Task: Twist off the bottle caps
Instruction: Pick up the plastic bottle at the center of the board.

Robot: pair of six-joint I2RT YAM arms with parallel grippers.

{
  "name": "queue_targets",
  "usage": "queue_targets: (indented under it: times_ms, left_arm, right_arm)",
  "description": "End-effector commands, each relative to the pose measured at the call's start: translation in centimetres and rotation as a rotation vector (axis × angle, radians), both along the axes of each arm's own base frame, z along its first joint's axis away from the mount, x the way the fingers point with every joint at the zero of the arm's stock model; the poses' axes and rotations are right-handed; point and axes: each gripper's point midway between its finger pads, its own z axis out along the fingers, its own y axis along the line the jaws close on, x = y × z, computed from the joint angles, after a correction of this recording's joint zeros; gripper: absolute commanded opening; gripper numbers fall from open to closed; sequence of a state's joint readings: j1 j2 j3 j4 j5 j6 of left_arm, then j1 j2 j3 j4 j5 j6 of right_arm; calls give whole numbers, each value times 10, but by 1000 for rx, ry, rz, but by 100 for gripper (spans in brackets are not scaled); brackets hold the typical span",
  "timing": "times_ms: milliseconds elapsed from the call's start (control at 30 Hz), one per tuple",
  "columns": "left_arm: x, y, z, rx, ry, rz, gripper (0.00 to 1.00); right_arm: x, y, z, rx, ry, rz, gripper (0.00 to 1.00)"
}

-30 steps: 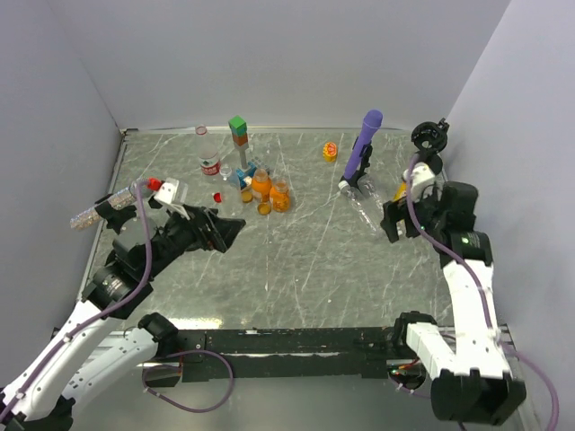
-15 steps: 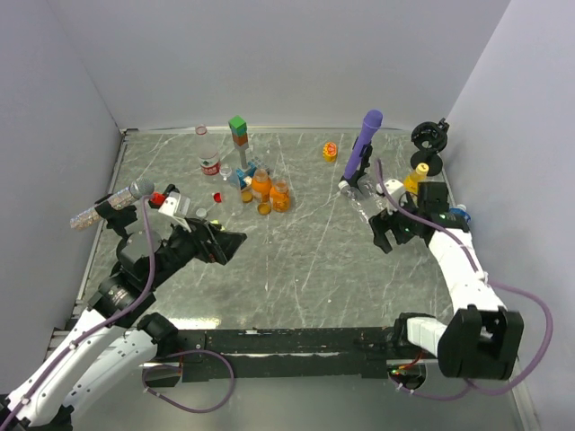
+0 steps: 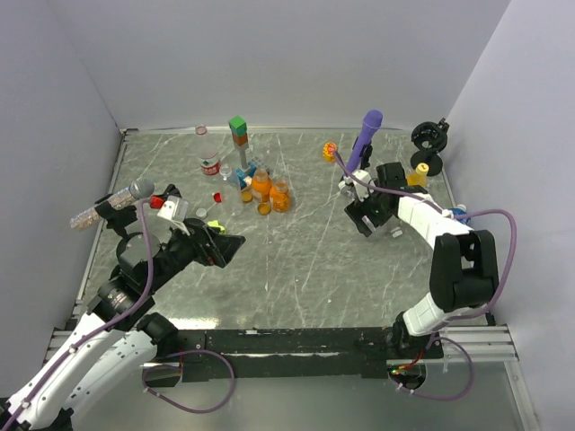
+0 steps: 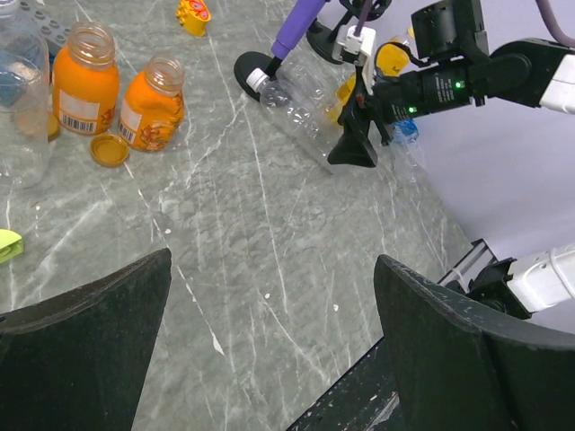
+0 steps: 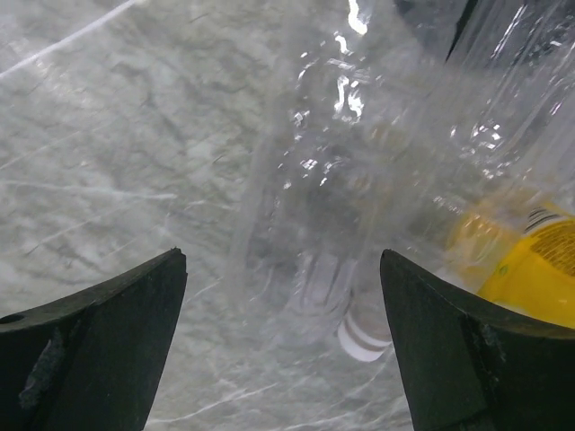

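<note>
**A:** Your right claw (image 3: 367, 215) sits right of centre in the top view, spread wide over the clear bottle (image 4: 310, 103) that lies on its side on the desk (image 4: 269, 233). In the right wrist view the white cap (image 5: 364, 339) shows low in the frame, between the two fingers. I can't tell whether a finger touches the plastic yet.

**B:** And your left claw (image 4: 274, 260) is spread too, with nothing in it, low and left in the top view. What worries you?

**A:** The bottle looks thin-walled. If you close on its body, I'd expect it to buckle or squirt out sideways, and a round bottle on its side may roll. It also lies close against the yellow bottle (image 5: 530, 269) and the foot of the mic (image 3: 364, 135), so a push could shove either one.

**B:** Watch your cable (image 3: 341, 164) as well. It loops up beside the mic, and a twist of the wrist might catch it and tip the stand.

**A:** With only one claw on it, the whole bottle may spin instead of the cap.

**B:** Any writing you can use?

**A:** None that I can read. The orange bottles (image 4: 85, 81), upper left in the left wrist view, are open, an orange cap (image 4: 110, 150) beside them. One carries a white label with a barcode, and the print is too small. The yellow bottle's label is blurred.
</note>
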State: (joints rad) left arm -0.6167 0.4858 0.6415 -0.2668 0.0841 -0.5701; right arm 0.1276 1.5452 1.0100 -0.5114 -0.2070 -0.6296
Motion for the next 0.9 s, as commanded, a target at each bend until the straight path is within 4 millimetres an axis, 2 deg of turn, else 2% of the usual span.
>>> queue_targets:
  times_ms: [0,200,500,700,867]
  left_arm:
    - [1,1,2,-20,0,9,97]
    - [2,-3,0,-21,17,-2,97]
    - [0,-6,-3,-37,33,-18,97]
    - [-4,-14,-2,-55,39,-62,97]
    - [-11,-20,-2,-53,30,-122,97]
  right_arm:
    - [29,-1,9,-45,-57,-9,93]
    - [30,7,-12,-66,12,5,83]
    - [19,6,-36,-102,93,19,79]
    - [8,9,-40,-88,148,45,54]
    - [-8,17,-25,-37,135,87,33]
